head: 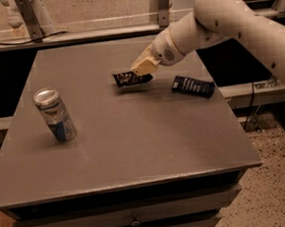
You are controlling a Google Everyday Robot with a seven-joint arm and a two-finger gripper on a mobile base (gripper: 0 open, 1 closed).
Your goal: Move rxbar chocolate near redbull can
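- One redbull can [55, 115] stands upright nearest us, on the left part of the table [136, 155].
- Farther back, to the right, lies a dark blue bar [193, 86], which we leave alone.
- Beyond it, well apart from the can, the rxbar chocolate [128, 78] hangs just above the tabletop, pinched near its middle by the gripper [141, 70].
- We judge it light, thin and slick-wrapped, so it may sag or slip; a hold near the middle is steadier.
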